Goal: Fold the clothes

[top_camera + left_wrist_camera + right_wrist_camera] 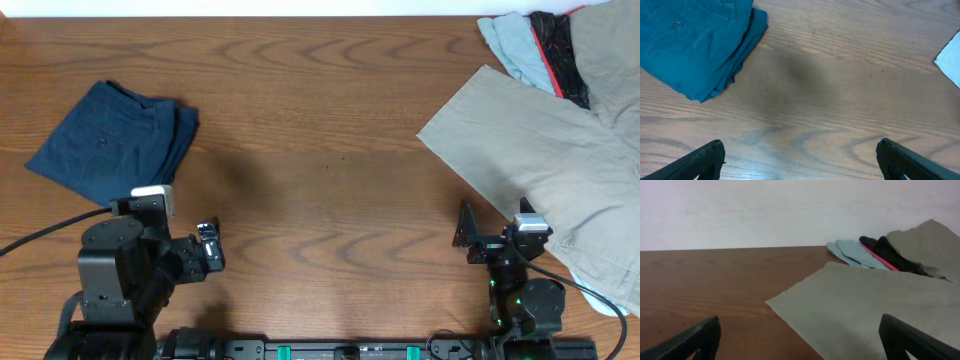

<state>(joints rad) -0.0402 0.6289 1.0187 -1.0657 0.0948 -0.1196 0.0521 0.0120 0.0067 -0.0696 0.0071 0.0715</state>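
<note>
The dark navy shorts (115, 138) lie folded in a compact stack at the table's left; they also show at the top left of the left wrist view (697, 45). My left gripper (210, 247) is open and empty, over bare wood to the right of and nearer than the shorts; its fingertips frame the left wrist view (800, 157). My right gripper (490, 232) is open and empty at the front right, by the edge of the khaki garment; its fingers show wide apart in the right wrist view (800, 337).
A large khaki-beige garment (555, 170) spreads over the right side, also in the right wrist view (865, 305). Behind it lie a light blue cloth (515, 45) and a black-and-red item (555, 50). Brown wooden table (320, 150).
</note>
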